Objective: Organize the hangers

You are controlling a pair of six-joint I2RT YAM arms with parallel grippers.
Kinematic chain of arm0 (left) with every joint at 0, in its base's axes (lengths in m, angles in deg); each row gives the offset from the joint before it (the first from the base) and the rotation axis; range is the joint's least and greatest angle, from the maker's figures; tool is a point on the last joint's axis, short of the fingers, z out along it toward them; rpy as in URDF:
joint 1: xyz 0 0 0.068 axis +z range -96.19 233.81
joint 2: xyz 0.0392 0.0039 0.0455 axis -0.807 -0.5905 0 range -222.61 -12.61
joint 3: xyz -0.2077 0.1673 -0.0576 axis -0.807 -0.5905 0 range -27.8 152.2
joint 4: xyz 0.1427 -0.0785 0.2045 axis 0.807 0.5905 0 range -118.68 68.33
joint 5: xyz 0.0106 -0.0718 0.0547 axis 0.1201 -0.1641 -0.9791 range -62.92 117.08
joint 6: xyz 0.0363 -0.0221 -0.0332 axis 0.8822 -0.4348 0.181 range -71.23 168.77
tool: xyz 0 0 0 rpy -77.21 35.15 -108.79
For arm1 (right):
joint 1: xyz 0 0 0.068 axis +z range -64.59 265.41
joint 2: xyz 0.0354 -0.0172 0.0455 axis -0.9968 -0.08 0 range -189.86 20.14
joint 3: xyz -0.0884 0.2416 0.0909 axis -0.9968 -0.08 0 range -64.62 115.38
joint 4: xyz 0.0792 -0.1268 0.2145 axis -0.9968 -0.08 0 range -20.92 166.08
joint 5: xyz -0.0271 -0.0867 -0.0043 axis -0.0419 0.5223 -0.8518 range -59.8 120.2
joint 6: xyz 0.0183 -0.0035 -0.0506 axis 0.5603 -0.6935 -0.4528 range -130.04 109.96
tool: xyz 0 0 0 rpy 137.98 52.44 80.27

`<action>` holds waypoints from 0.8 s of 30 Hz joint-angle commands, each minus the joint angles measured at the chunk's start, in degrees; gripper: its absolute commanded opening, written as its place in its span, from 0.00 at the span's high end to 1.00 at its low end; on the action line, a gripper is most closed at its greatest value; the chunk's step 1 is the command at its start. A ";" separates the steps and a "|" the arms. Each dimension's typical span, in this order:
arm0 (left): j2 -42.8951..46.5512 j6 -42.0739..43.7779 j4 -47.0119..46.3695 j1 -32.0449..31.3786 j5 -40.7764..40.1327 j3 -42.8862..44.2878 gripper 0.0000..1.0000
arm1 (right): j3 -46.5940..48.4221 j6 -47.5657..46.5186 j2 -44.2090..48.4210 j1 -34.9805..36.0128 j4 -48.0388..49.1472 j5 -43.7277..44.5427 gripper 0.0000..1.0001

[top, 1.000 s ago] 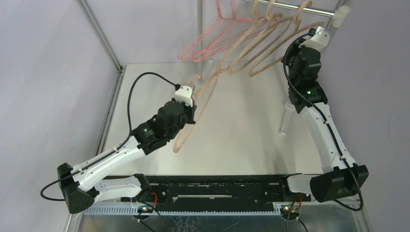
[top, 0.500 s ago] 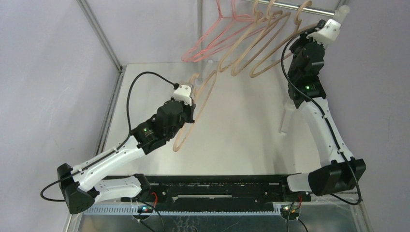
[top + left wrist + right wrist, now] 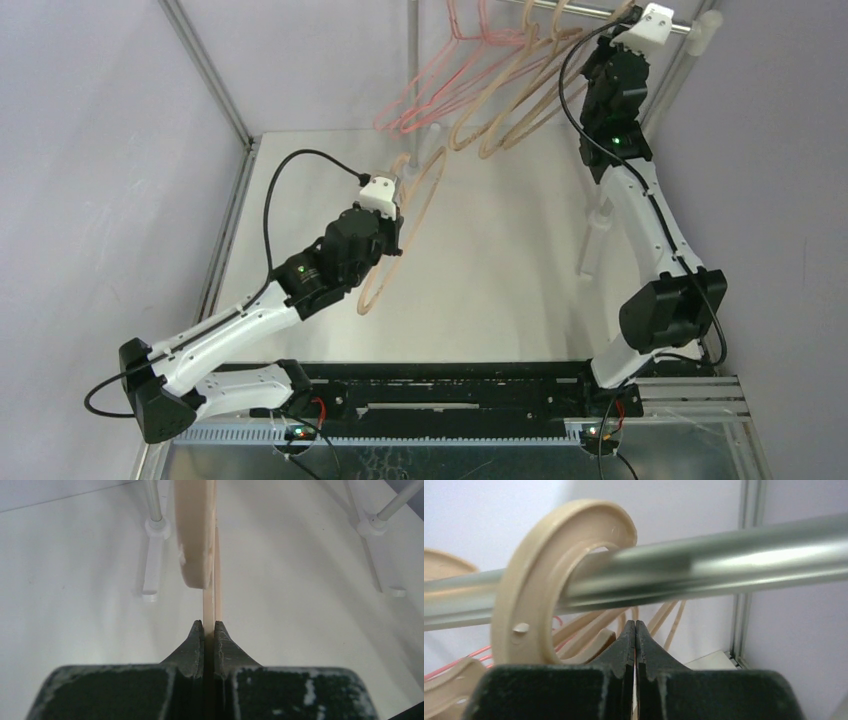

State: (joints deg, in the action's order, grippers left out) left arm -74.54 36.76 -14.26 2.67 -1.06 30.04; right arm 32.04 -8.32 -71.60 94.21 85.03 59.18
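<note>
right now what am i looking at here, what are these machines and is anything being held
Two robot arms are bolted to a white table. The wide picture is from a camera overhead; the other two are from cameras on each wrist. The left arm has its fingers clamped on a beige hanger. The right arm reaches up to the clothes rail, where more hangers hang; its fingers are shut just under the rail, on nothing I can see.

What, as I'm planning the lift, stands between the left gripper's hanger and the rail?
Hung beige hangers and pink hangers dangle from the rail toward the held hanger; the shut right gripper sits just under the rail by a beige hook. Nothing else shows.
</note>
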 commanded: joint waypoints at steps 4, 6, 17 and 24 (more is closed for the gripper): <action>1.68 0.06 -3.14 0.58 -0.51 -0.43 1.00 | 10.65 -1.98 -5.04 3.05 -1.65 -7.35 1.00; 1.73 0.20 -3.33 0.66 -0.51 -0.45 1.00 | 13.72 -1.72 -7.00 3.87 -3.69 -9.62 1.00; 2.18 0.06 -3.47 0.95 -0.16 -0.82 1.00 | 28.41 -2.21 -18.68 10.48 -12.37 -11.76 1.00; 2.14 -0.10 -3.35 1.04 0.09 -0.75 1.00 | 29.81 -2.35 -20.25 12.56 -14.11 -10.01 1.00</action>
State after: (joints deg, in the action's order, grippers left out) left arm -73.99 36.74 -14.48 3.26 -1.04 29.21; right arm 61.59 -9.77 -93.22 105.62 72.72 48.09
